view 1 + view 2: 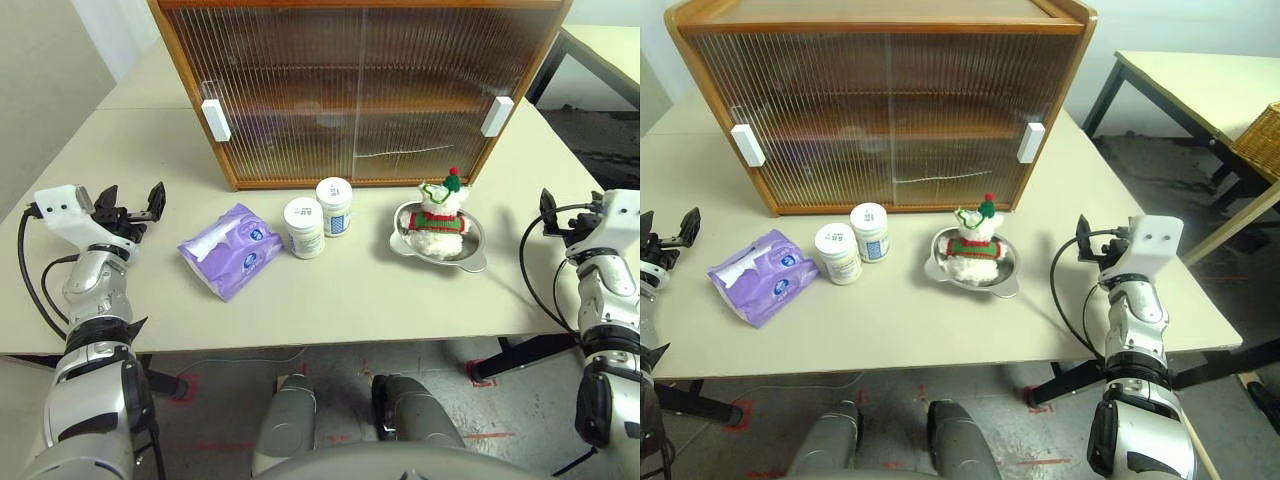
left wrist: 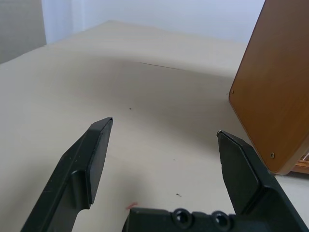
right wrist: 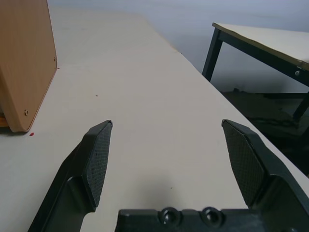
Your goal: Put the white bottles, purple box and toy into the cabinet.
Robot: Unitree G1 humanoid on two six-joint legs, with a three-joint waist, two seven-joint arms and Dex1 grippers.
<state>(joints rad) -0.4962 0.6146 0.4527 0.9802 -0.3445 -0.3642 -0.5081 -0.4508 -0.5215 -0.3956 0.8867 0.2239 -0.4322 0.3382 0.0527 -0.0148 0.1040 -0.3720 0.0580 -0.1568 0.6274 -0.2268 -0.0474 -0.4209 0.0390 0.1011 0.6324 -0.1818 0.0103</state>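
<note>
A wide, pale beige matte table [image 1: 330,300] is carrying everything, with a seam line crossing its top behind the large brown wooden cabinet [image 1: 360,90], which is standing at the back with both ribbed translucent sliding doors closed and a white rectangular handle at each outer edge. In front of the cabinet, the two squat white plastic jars with blue-printed labels [image 1: 304,227] [image 1: 334,206] are standing upright just beside each other. The soft lavender-purple plastic-wrapped pack [image 1: 231,249] is lying flat to their left. To their right, the small white plush toy with a red-and-green scarf and hat [image 1: 441,214] is sitting inside a shallow steel bowl [image 1: 470,252]. The left gripper [image 1: 130,206] is hovering over the table's left end with its black fingers spread wide apart, holding nothing. The right gripper [image 3: 169,159] is hovering at the right end, its jaws likewise gaping and empty. Beyond the right edge, a second table with dark metal legs [image 1: 1180,85] is standing on a grey floor marked with red tape [image 1: 190,385].
</note>
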